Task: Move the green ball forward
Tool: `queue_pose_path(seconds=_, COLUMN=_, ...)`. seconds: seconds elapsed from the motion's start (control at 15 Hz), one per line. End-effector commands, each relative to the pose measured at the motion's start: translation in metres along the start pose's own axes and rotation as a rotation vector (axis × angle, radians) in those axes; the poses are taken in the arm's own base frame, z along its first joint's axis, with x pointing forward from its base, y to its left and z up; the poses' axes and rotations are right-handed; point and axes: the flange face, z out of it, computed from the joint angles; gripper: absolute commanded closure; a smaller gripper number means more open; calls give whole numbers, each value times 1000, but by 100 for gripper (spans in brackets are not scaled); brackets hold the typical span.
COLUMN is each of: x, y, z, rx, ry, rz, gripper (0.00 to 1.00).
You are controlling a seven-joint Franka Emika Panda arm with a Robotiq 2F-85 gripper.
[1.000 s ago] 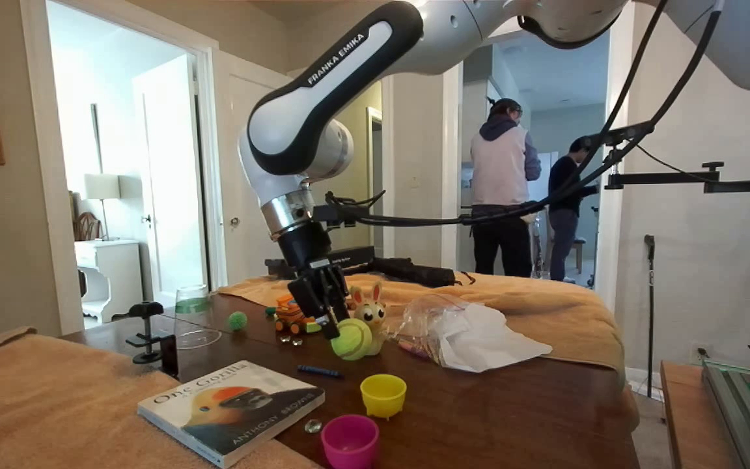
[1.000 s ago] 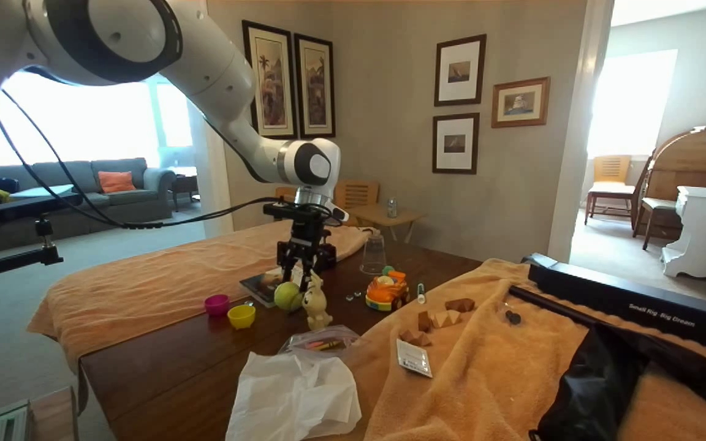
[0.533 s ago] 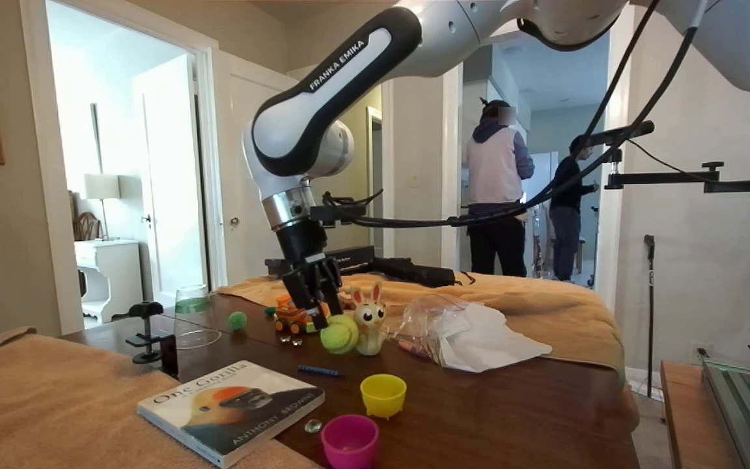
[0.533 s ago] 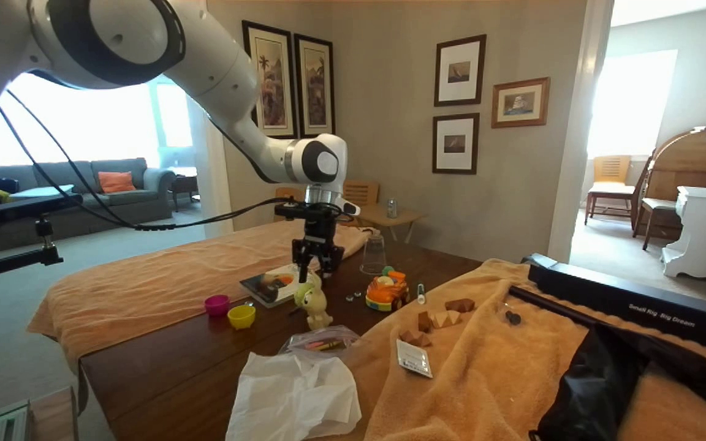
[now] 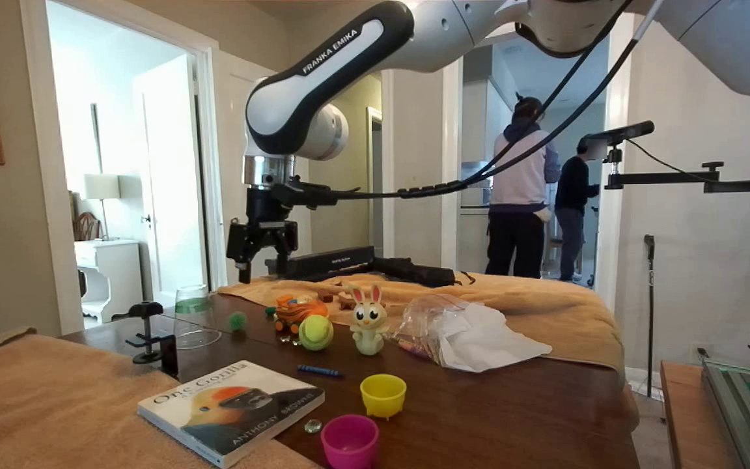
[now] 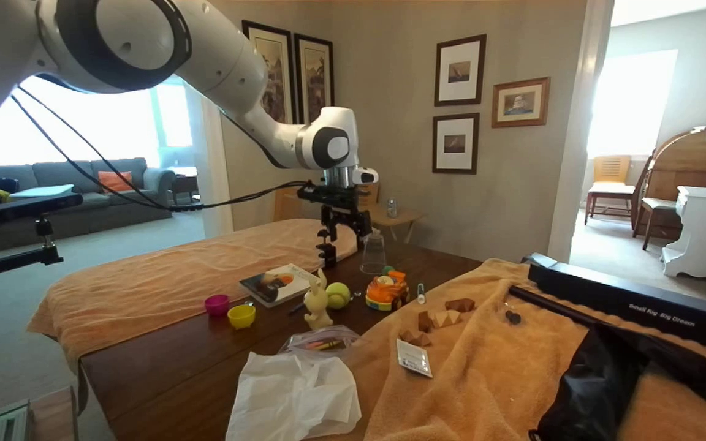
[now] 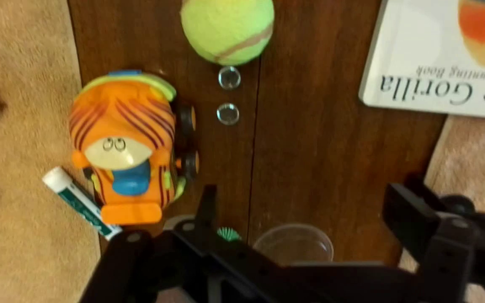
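That white-and-black arm (image 5: 333, 71) reads "FRANKA EMIKA", the flat white book (image 5: 232, 410) "One Gorilla", "Counting Book" and "ANTHONY BROWNE", that long black box (image 6: 641, 303) "Small Rig Big Dream".

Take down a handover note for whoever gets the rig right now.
Tool: open, empty, above the table.
Green ball: on the table, between the orange toy car and the rabbit figure in both exterior views; clear of the tool.
Done: in the last second, the ball moved forward, toward the car.
Left: probably only checking that it has stopped; these pictures can't settle that.
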Motion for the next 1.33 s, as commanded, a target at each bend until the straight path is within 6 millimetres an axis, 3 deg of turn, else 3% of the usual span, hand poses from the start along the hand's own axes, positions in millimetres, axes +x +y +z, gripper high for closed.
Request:
queue_pose_path(seconds=0.0, x=16, y=-8, z=-11, rx=31, ry=195, rz=55, gripper=0)
queue_pose_path(seconds=0.27, x=27, y=-10, z=-19, rx=49, ry=411, rz=75, gripper=0)
queue_pose_path(seconds=0.47, x=29, y=-6, z=-19, rx=43, ry=444, rz=101, gripper=0)
queue_pose_path(seconds=0.93, x=8, y=3, z=-22, rx=-47, ry=198, rz=200, gripper=0)
queue_pose_path(seconds=1.27, x=-14, y=16, z=-6, rx=-95, ry=-13, rz=215, gripper=0)
